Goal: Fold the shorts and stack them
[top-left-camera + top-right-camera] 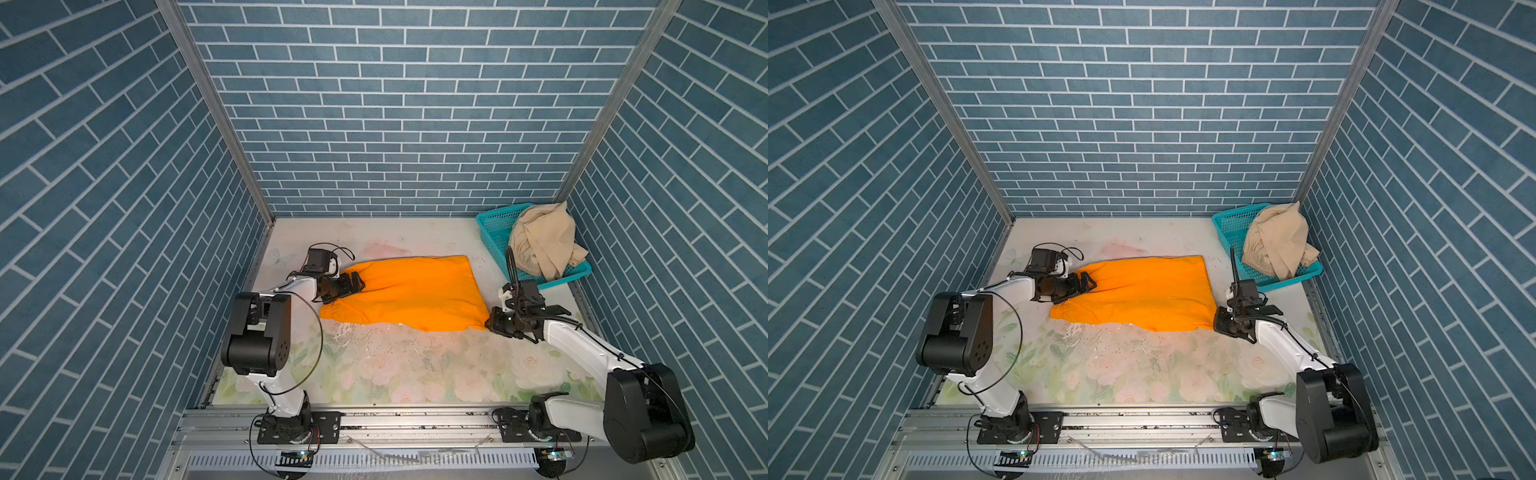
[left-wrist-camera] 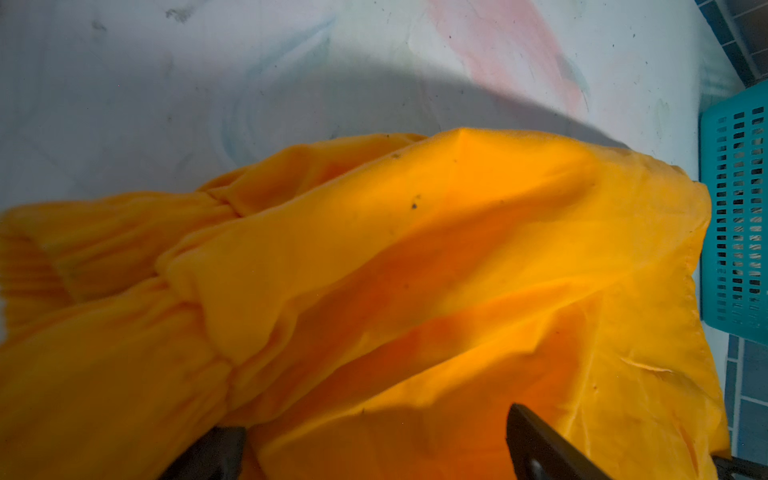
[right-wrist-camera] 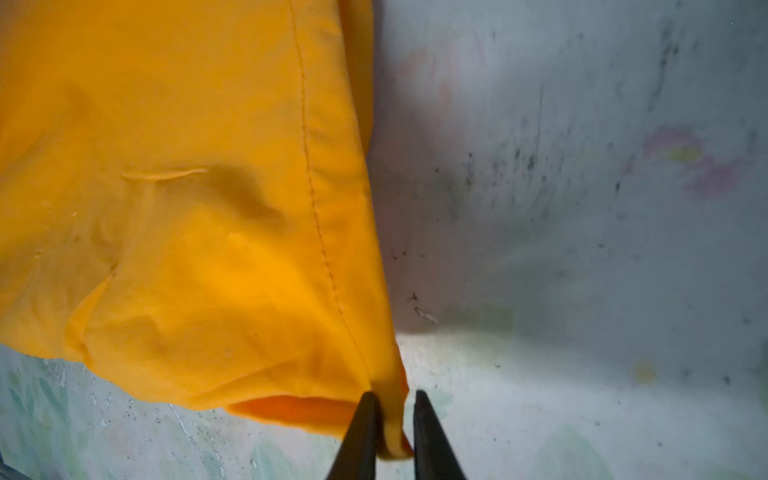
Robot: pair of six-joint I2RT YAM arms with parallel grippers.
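A teal perforated plastic basket point(image 1: 494, 232) point(image 1: 1228, 229) holds the pale beige cloth shorts point(image 1: 544, 243) point(image 1: 1279, 243). They sit crumpled in a heap that fills most of the basket and rises above its rim.

The bright orange cloth shorts point(image 1: 415, 291) point(image 1: 1142, 291) lie spread on the flower-printed tabletop point(image 1: 415, 365). They are just beside the basket and apart from it, on the side facing the left arm. Their straight stitched hem edge is the end nearer the basket. Their gathered elastic waistband is the end farthest from it. The cloth lies mostly flat, with soft ridges running lengthwise in the left wrist view point(image 2: 415, 270).

The left fingers point(image 1: 355, 283) point(image 2: 540, 449) rest at the waistband end, the point of the orange shorts farthest from the basket. They are spread wide, and orange cloth lies loose between and under them.

The right fingers point(image 1: 493, 324) point(image 3: 357, 440) are at the hem corner of the orange shorts, near the basket's front corner and closer to the robot than the basket is. They stand close together with that corner point(image 3: 392, 415) bunched between them, and the cloth draws to a point there. Whether they pinch it tight or only bracket it cannot be told.
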